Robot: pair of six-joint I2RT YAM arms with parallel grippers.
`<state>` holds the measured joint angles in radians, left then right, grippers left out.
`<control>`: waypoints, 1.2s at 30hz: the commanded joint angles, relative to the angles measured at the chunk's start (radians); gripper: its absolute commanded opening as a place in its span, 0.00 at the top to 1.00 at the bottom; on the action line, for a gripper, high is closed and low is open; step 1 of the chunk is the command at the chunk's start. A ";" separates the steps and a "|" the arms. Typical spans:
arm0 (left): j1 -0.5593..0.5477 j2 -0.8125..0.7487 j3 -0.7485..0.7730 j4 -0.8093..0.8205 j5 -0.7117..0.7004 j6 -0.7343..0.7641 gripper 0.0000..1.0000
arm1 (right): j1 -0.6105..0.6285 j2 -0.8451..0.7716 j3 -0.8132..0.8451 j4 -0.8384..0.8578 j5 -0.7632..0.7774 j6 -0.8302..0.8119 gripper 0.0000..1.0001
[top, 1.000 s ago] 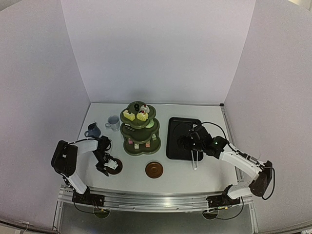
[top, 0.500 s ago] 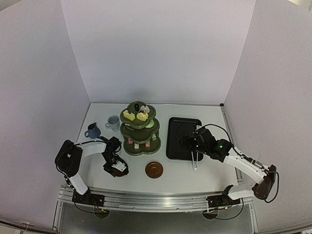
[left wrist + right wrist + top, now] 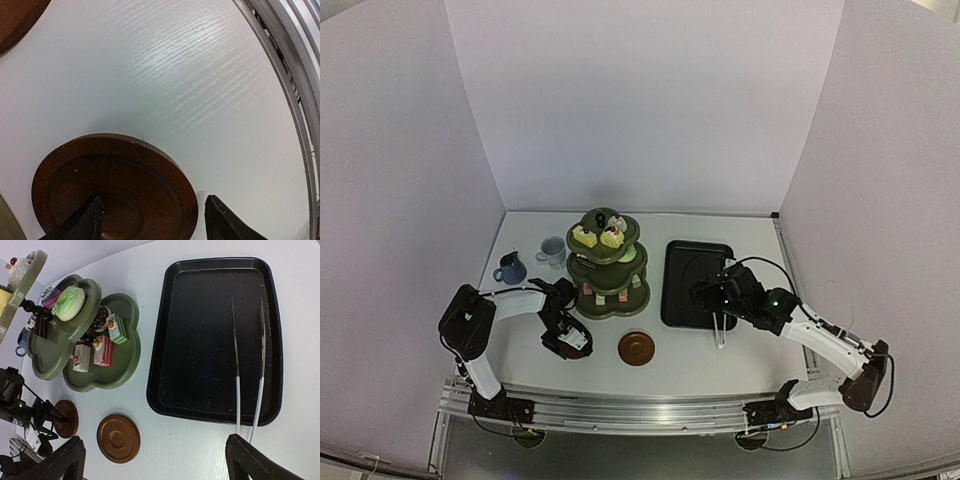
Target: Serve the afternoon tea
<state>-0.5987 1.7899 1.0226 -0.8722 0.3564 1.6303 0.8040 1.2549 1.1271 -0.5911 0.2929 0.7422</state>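
**No legible writing in view**

You have no text, number, brand or sign here that can be read. The only candidate is a small white tag [image 3: 577, 340] on the left gripper [image 3: 563, 347]. From the top camera it is too small for you to tell whether it carries any print.
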 commanded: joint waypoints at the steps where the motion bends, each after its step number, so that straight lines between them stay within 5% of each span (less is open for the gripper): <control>1: -0.043 0.063 0.000 0.085 0.006 -0.004 0.30 | 0.009 -0.004 0.010 0.010 0.021 0.008 0.05; 20: -0.044 0.011 -0.040 -0.089 0.058 0.120 0.30 | 0.011 -0.010 0.006 0.010 0.028 0.010 0.05; 31: -0.041 -0.003 -0.022 -0.046 0.062 0.049 0.27 | 0.014 -0.023 0.000 0.010 0.034 0.014 0.05; 36: 0.011 -0.021 0.115 -0.095 0.139 -0.061 0.23 | 0.014 -0.009 0.019 0.010 0.035 -0.005 0.05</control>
<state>-0.6230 1.7966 1.0243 -0.9011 0.4286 1.6597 0.8089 1.2545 1.1271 -0.5911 0.3089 0.7418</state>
